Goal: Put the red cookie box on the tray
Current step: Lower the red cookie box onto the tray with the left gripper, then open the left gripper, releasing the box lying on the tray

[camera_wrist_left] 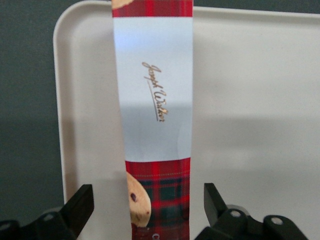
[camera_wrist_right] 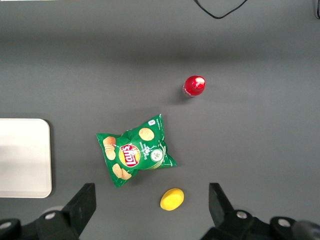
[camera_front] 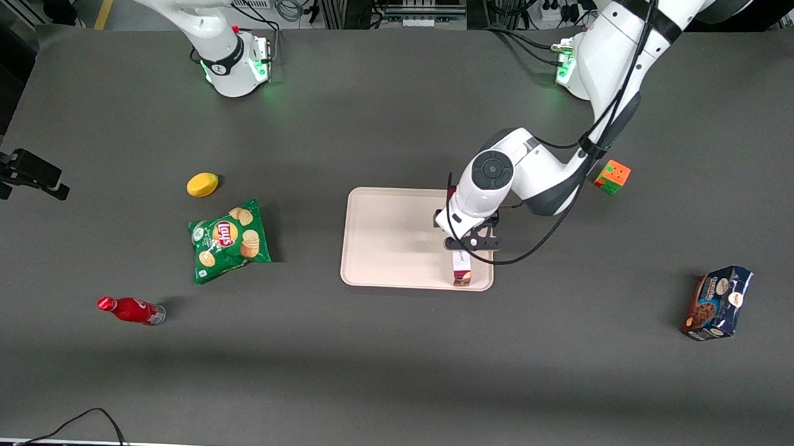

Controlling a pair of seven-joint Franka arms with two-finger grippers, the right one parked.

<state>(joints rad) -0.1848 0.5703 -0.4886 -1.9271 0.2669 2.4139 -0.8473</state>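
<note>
The red cookie box (camera_front: 462, 270) lies flat on the pale tray (camera_front: 390, 236), along the tray's short edge toward the working arm's end, its near end close to the tray's front rim. The left wrist view shows its white script panel and tartan end (camera_wrist_left: 155, 110) resting on the tray (camera_wrist_left: 250, 100). My left gripper (camera_front: 467, 246) hangs over the box's far half, open. Its two black fingers (camera_wrist_left: 80, 205) stand on either side of the box (camera_wrist_left: 165, 190) with a gap on each side, not touching it.
Toward the parked arm's end lie a green chips bag (camera_front: 230, 239), a yellow lemon (camera_front: 202, 184) and a red bottle (camera_front: 131, 310). Toward the working arm's end are a colour cube (camera_front: 612, 176) and a dark blue cookie packet (camera_front: 718, 303).
</note>
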